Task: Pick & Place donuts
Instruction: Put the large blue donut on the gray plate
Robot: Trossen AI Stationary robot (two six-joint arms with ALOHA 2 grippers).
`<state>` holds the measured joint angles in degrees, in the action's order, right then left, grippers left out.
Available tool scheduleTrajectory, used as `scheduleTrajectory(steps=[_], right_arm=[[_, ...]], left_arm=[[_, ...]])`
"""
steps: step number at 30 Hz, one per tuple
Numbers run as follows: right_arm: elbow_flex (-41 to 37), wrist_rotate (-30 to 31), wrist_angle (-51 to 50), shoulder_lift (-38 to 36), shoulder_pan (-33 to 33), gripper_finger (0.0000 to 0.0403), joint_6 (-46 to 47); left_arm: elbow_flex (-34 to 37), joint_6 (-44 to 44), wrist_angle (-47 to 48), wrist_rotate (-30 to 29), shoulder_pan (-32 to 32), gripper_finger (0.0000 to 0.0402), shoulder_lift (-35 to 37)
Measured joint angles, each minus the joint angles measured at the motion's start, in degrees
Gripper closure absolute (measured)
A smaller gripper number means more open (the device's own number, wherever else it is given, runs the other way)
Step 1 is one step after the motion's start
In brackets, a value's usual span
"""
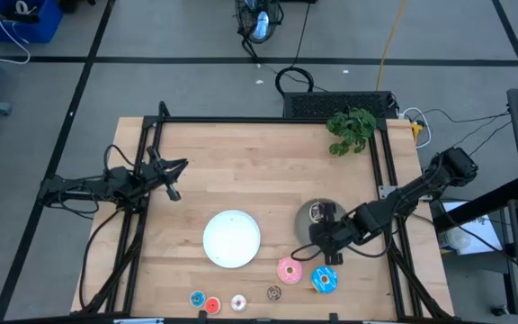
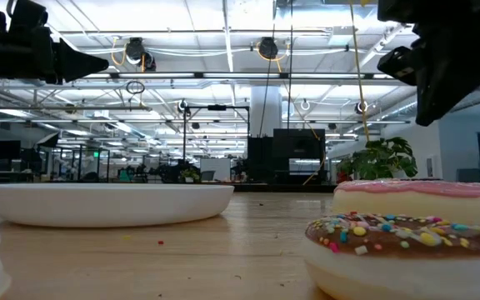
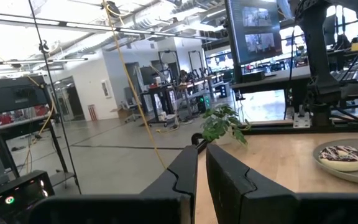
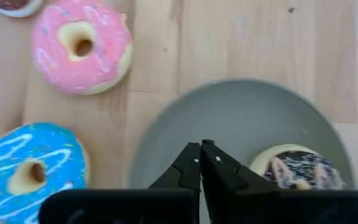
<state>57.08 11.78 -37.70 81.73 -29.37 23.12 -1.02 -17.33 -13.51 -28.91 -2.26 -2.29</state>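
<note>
A chocolate donut with white drizzle (image 4: pixel 297 168) lies flat in the grey plate (image 4: pixel 241 118). Pink donut (image 1: pixel 289 269) and blue donut (image 1: pixel 324 280) rest flat on the table just near of that plate. Mini brown (image 1: pixel 273 292), white (image 1: pixel 238 303), red (image 1: pixel 212 305) and blue (image 1: pixel 198 298) donuts sit in a row by the near edge. My right gripper (image 4: pixel 202 148) hovers shut above the grey plate's near part, beside the chocolate donut. My left gripper (image 1: pixel 176 171) waits slightly open in the air at the table's left side.
A white plate (image 1: pixel 232 238) sits left of the grey plate, with nothing in it. A small green plant (image 1: pixel 351 129) stands at the far right corner. Bare wood lies between my left gripper and the plates. A black frame edges the table.
</note>
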Motion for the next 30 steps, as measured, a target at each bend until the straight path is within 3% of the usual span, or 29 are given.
scheduleTrajectory(steps=[7, 12, 21, 25, 30], right_arm=[[0.1, -1.5, 3.3, 0.0, -1.0, 0.0402, -1.7], [2.9, -3.1, 1.3, 0.2, -4.9, 0.0403, 7.5], [16.3, -3.0, -8.3, 7.8, -13.9, 0.0403, 13.7], [21.8, -4.1, -14.7, 12.1, -15.0, 0.0403, 13.7], [22.5, -7.4, -15.9, 13.9, -14.2, 0.0403, 12.8]], left_arm=[[0.0, 0.7, 0.4, 0.0, 0.0, 0.036, 0.0], [0.0, 0.9, 0.4, -0.1, 0.0, 0.036, 0.0], [0.0, 1.1, 0.0, -0.1, 0.0, 0.036, 0.0], [0.0, 1.4, -0.1, -0.1, 0.0, 0.036, 0.0], [0.0, 1.4, -0.1, -0.1, 0.0, 0.036, 0.0]])
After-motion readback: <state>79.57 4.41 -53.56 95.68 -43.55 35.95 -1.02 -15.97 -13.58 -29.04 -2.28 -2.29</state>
